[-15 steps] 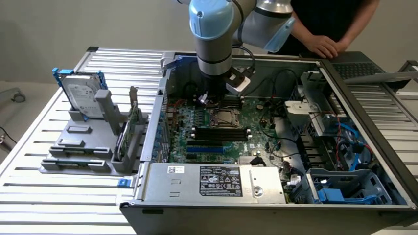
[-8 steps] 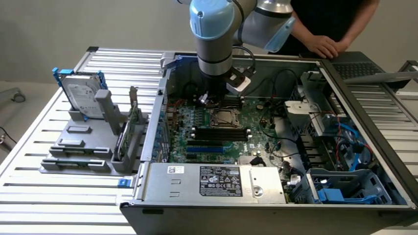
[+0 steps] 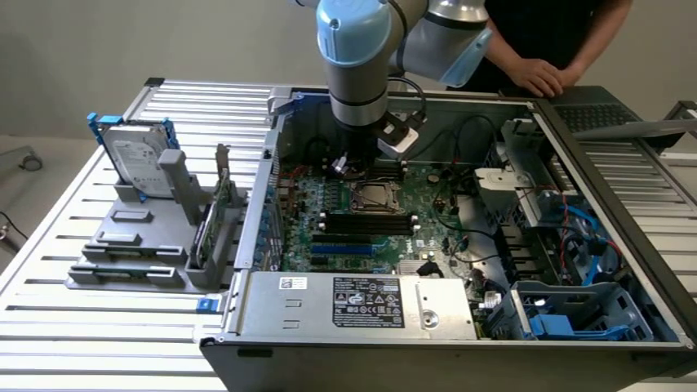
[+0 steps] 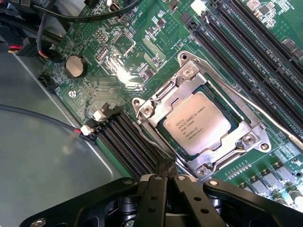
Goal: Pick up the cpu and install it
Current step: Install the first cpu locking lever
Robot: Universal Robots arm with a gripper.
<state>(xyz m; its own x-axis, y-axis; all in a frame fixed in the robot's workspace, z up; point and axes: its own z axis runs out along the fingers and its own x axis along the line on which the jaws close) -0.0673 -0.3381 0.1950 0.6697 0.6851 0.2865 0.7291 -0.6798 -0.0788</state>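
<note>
Since the wrist camera looks straight down the fingers, this one's easy to call: the gripper [image 4: 166,172] is closed, its two matte black fingers [image 4: 154,198] pressed flat together with nothing between them. Just past the fingertips sits the cpu [image 4: 196,124] — a flat square with a brushed silver-grey lid and small dark print. It lies level inside the socket [image 4: 148,113], whose shiny stamped-steel frame wraps all four edges, with screws at the corners. The gripper isn't touching the chip; it hovers just short of the socket's nearest corner.

Long, narrow black memory slots [image 4: 128,142] run on either side of the socket across the glossy green motherboard [image 4: 102,97]. Farther out from the fingers are a round silver coin cell [image 4: 75,66] and a pair of small white plugs [image 4: 98,115].

In the exterior view the arm [image 3: 354,73] — a smooth grey tube with light blue joint caps — reaches down into the open tower case [image 3: 642,253], which lies on a ribbed aluminium table [image 3: 65,327]. Well away from the gripper, toward the exterior view's left, an upright silver hard drive [image 3: 136,155] stands in a grey fixture [image 3: 130,245]. A person's hand [image 3: 539,77] rests beyond the case.
</note>
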